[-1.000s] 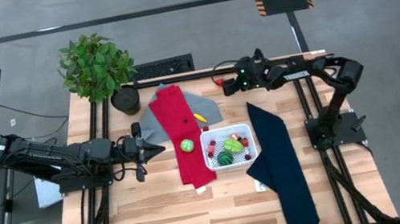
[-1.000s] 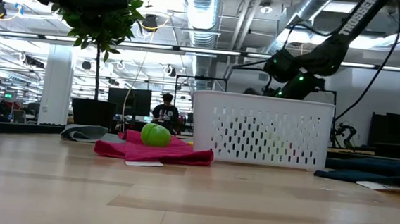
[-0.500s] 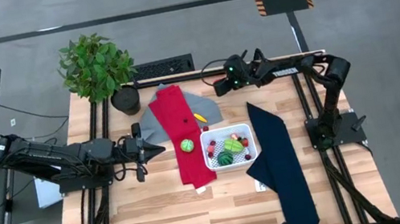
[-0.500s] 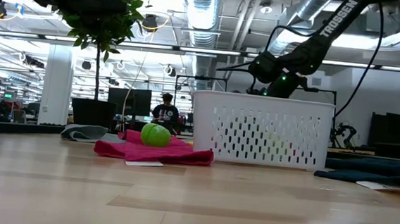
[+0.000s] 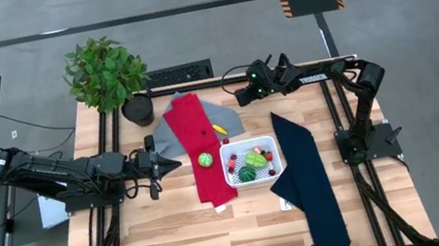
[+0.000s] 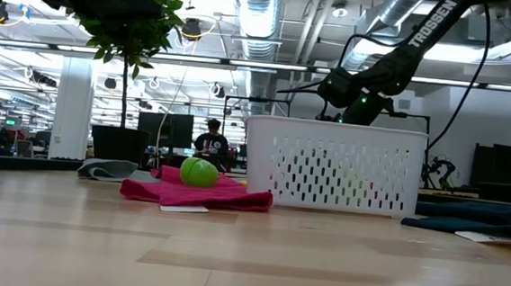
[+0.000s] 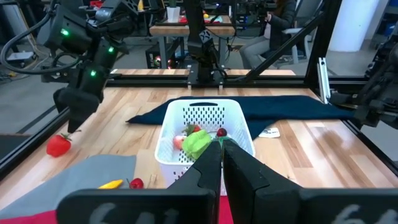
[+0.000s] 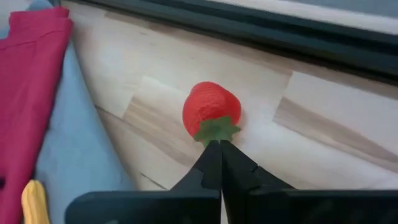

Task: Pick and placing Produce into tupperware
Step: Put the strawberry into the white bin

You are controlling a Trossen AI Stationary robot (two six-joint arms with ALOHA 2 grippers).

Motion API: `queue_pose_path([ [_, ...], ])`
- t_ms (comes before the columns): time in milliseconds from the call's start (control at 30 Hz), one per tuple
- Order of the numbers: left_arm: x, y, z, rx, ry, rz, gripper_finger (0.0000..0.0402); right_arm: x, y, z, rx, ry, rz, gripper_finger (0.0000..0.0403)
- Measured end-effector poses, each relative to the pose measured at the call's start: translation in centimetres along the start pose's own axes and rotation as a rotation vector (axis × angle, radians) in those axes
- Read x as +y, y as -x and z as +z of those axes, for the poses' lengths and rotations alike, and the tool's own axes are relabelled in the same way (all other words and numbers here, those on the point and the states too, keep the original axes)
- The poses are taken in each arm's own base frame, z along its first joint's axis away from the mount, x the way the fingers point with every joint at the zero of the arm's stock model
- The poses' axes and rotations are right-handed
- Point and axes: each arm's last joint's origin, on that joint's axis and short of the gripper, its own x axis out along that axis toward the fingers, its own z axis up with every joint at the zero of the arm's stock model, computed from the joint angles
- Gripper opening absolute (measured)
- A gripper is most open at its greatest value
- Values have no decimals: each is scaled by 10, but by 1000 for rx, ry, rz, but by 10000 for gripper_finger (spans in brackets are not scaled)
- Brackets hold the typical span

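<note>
The red strawberry [image 8: 211, 112] lay on the bare bench [image 5: 176, 237], near the back edge, at about 12 o'clock from the white tub [image 5: 252, 162]. We judged it small, light, hard and a bit slippery, so it could roll or pop away. The best place to pinch it looked like its round red middle, not the thin green leaf cap [image 8: 217, 130].

The right end effector [image 8: 219, 144] was shut tight, with its tips touching that leaf cap. We could not tell if it really held the berry.

The green ball [image 5: 205, 159] sat on the red cloth [image 5: 197, 136], at 9 o'clock from the tub.

The left end effector [image 5: 174, 161] waited shut and empty at 9 o'clock from the ball.
</note>
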Motion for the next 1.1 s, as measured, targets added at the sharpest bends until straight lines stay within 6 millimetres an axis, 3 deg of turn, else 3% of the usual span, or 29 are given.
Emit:
queue_pose_path([
  [267,0,0,0,0,0,0,6,-1,0,-3,35,9,-11,10],
  [433,0,0,0,0,0,0,6,-1,0,-3,43,3,3,27],
  [933,0,0,0,0,1,0,6,4,4,-2,30,14,24,10],
  [1100,0,0,0,0,0,-1,6,10,15,1,3,27,41,10],
])
